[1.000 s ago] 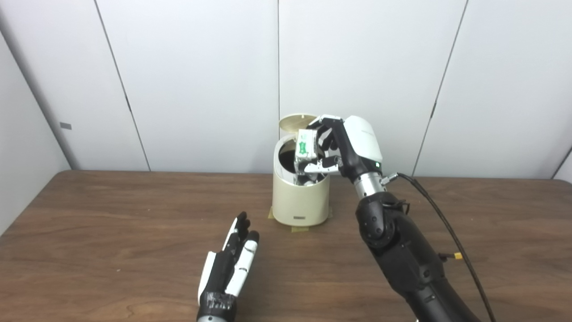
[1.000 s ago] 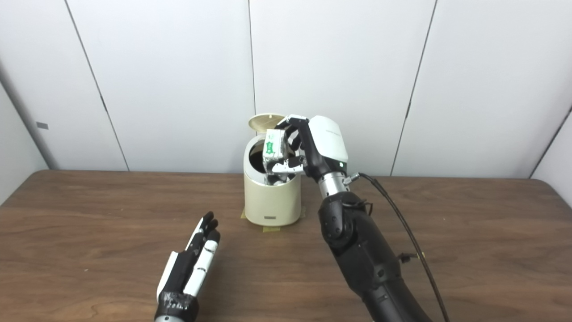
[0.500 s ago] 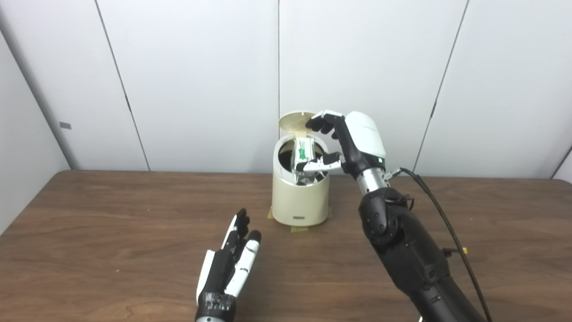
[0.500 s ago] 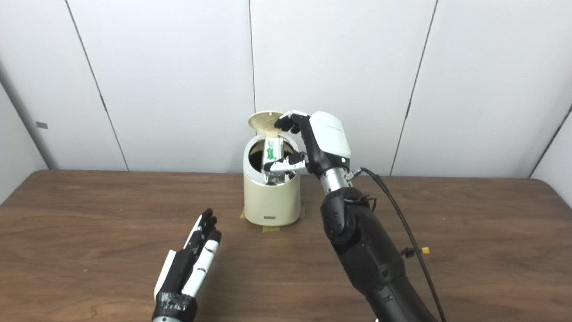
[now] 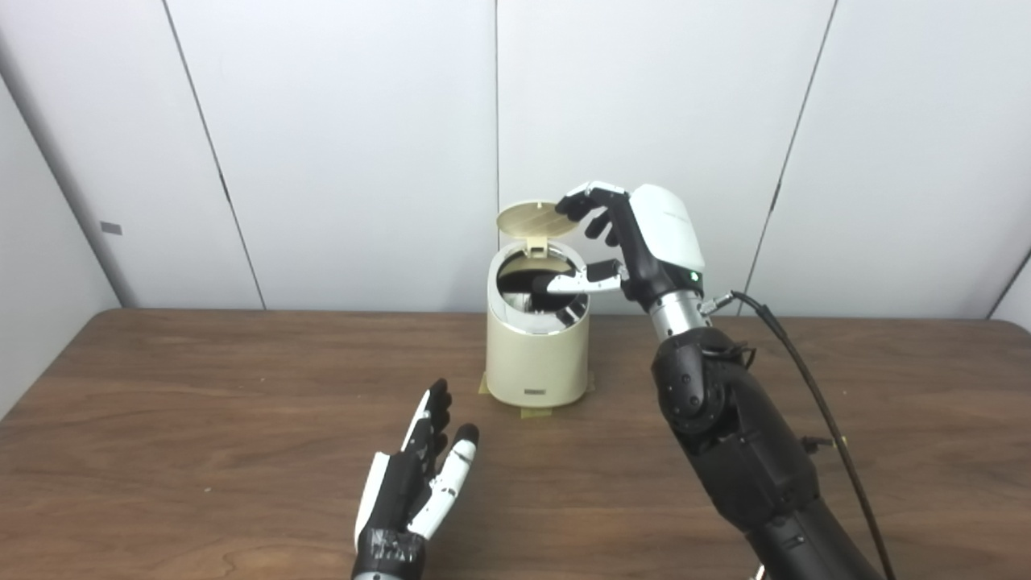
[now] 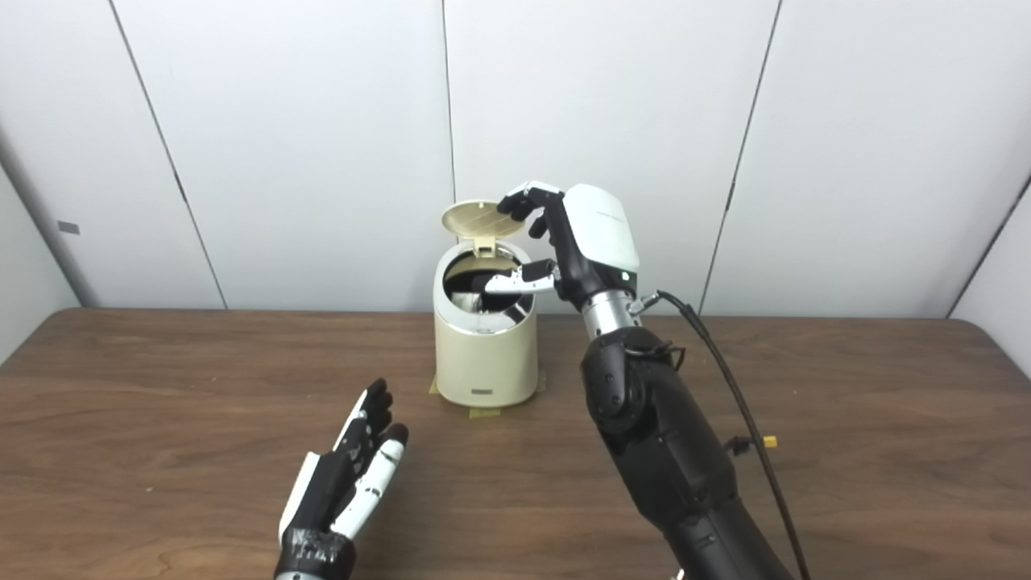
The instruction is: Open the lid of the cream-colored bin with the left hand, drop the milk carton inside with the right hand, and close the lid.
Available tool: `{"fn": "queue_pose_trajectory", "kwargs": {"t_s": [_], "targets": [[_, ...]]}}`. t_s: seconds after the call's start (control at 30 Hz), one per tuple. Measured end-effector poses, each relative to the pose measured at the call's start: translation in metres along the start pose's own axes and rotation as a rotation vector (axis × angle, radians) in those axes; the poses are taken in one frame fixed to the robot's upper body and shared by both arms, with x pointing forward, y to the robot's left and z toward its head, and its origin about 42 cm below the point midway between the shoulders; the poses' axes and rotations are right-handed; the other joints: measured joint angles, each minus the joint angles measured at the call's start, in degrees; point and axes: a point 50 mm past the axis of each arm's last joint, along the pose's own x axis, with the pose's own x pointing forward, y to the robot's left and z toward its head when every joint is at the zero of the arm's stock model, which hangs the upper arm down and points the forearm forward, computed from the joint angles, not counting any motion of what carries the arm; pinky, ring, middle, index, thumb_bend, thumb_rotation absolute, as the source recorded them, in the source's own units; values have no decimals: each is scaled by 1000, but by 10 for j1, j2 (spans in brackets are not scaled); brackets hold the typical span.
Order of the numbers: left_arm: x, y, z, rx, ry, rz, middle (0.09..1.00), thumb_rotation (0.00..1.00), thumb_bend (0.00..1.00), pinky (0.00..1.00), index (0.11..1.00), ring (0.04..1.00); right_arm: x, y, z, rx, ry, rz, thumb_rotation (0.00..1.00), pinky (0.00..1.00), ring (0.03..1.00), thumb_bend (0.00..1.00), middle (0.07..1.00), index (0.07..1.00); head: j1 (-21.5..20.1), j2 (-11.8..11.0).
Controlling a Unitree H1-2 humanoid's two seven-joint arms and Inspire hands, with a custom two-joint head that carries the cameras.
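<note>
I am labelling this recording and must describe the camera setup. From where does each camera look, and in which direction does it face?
Left eye view: sits on the robot's head, faces forward and down at the cream-colored cylindrical bin on the brown wooden table; shows the left hand and the right hand with its black arm.
Right eye view: sits beside it, slightly to the right, same direction; the bin appears further left.
Shared: both show the bin's raised round lid, both hands, the table and the white panel wall.
</note>
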Motion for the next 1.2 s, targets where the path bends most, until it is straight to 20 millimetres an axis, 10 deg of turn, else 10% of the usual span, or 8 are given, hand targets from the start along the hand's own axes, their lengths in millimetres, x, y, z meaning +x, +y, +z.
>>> {"fn": "queue_pose_trajectory", "kwargs": {"t_s": [0.27,0.43,0.73,1.2], "targets": [[3,14,0,-22,10,44,974,673,454,1000,1000,1000,-32,-24,-17,54,91,-14,248,391,518,643,600,611,0,6],[8,25,0,-40,5,65,990,781,404,1000,1000,1000,-61,-36,-29,191,216,61,440,548,664,540,703,688,5,16],[52,66,23,-80,-11,70,987,956,380,1000,1000,993,-99,-37,-50,695,418,113,844,720,853,543,888,900,4,24],[144,95,89,-5,-79,-74,984,941,503,1000,987,987,-172,2,-78,935,586,64,968,919,955,649,966,960,12,11]]}}
